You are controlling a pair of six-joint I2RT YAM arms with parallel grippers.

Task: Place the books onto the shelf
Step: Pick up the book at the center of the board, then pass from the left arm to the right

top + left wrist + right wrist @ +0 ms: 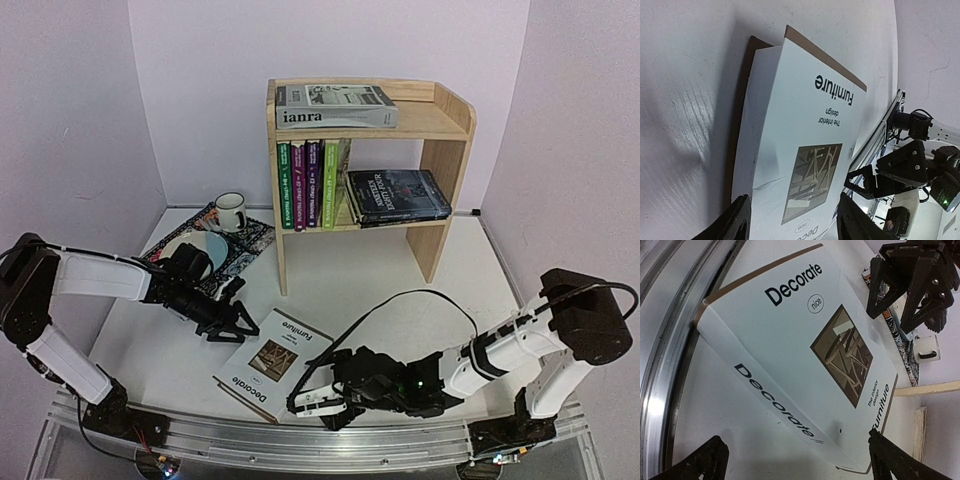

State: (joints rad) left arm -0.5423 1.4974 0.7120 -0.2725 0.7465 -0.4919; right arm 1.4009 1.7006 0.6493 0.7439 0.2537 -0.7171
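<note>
White and thick, the "Decorate" book [272, 362] lies flat on the table [380, 285], close to the near edge, cover up, and it is not on the shelf [445, 165] yet. My left gripper [228, 320] sits low, just beside the book's far left edge. Its two fingers [735, 222] are partly apart and hold nothing. From my left wrist I see the book's cover between them, but I cannot tell if they touch it. My right gripper [318, 405] is by the book's near right corner, on the spine side. It is spread wide, with one finger showing on each side of the spine in my wrist view, and it holds nothing. The shelf stands at the far side of the table, its front left leg just behind this book. On its top board the grey "ianra" book [335, 105] lies flat. On the lower board green and purple books [308, 185] stand upright at the left end, and dark books [398, 195] lie flat in a pile at the right end. A white mug [230, 211] stands on a patterned mat [255, 238] near the shelf's left side.
</note>
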